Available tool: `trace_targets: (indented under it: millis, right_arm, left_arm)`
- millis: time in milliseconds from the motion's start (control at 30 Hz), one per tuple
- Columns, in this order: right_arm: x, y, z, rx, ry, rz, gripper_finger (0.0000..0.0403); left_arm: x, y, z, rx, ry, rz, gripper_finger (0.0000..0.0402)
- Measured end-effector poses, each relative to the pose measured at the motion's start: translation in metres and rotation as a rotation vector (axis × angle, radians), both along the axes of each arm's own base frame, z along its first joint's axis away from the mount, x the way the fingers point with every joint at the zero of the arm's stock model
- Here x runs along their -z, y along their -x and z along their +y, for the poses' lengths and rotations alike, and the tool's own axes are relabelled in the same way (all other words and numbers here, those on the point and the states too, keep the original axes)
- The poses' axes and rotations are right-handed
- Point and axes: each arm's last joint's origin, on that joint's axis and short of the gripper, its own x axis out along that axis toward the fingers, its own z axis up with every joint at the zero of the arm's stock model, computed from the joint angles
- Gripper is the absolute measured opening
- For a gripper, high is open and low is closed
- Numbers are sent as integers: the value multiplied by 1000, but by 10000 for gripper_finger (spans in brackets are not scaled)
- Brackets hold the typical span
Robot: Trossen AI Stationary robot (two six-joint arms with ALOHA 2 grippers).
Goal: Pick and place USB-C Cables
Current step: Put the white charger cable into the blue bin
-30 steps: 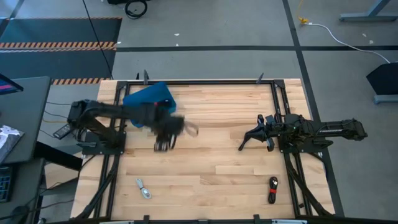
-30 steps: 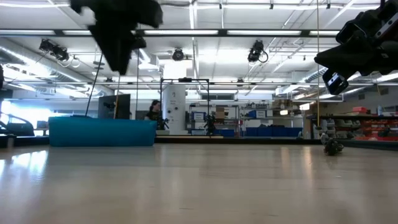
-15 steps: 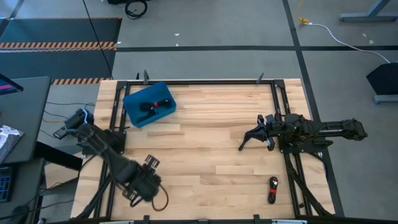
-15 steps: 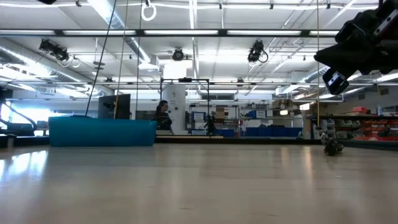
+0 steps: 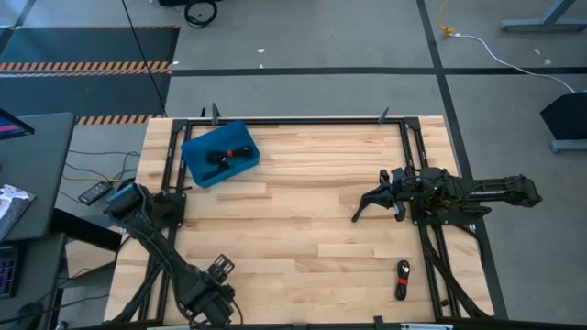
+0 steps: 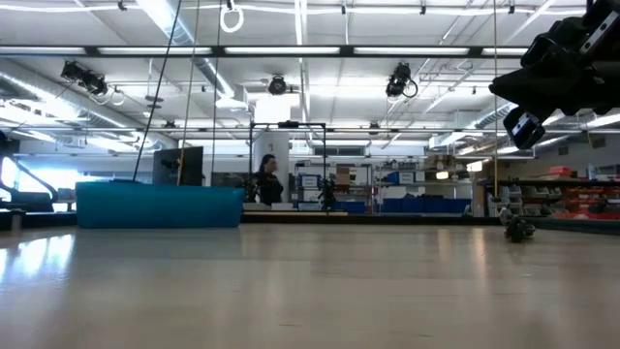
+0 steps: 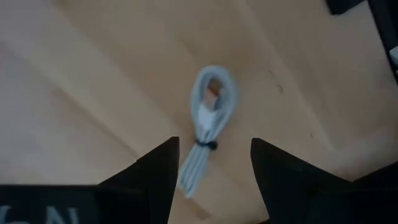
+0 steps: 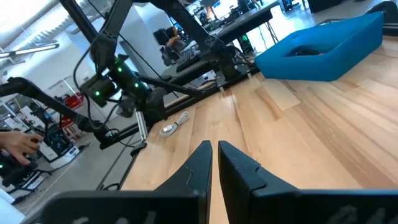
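Note:
A whitish-grey coiled USB-C cable (image 7: 207,118) lies flat on the wood near the table's front left; it also shows in the right wrist view (image 8: 175,124). My left gripper (image 5: 211,299) hangs over it, pointing down and open, a finger on either side of the cable's bound tail (image 7: 194,169) without touching it. In the high view the gripper hides this cable. A black and red coiled cable (image 5: 402,280) lies at the front right. Dark coiled cables (image 5: 226,158) lie in the blue bin (image 5: 197,151). My right gripper (image 5: 358,210) waits at the right, level and shut.
The blue bin (image 6: 160,206) stands at the table's far left corner. Black frame rails (image 5: 413,174) run along the table's left and right sides. The wide middle of the wooden top (image 5: 303,220) lies between the arms. A person (image 6: 266,180) stands in the room far behind.
My left gripper has swung from beside the blue bin toward the table's near left corner and come down, ending above the whitish-grey cable. My right arm has kept still.

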Motion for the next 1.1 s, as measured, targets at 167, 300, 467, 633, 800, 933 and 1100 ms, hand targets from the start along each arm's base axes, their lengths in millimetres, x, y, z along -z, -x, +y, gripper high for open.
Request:
trace_targets:
  millis: [167, 300, 467, 633, 800, 933, 1100]
  right_arm:
    - [0, 0, 0, 0, 0, 0, 34]
    - [0, 0, 0, 0, 0, 0, 34]
    - [0, 0, 0, 0, 5, -1, 34]
    - [0, 0, 0, 0, 7, -1, 34]
    - [0, 0, 0, 0, 8, -1, 34]
    - [0, 0, 0, 0, 8, 0, 34]
    - [0, 0, 0, 0, 8, -1, 34]
  left_arm:
    - [22, 8, 1, 40, -40, 40, 204]
    - [38, 11, 10, 38, -66, 38, 204]
    - [53, 11, 19, 18, -57, 33, 203]
    - [54, 6, 25, 7, -44, 43, 158]
    - [54, 0, 31, -24, -31, 53, 49]
    - [54, -7, 37, -82, -30, 55, 47]
    - [40, -27, 56, -176, -132, -31, 47]
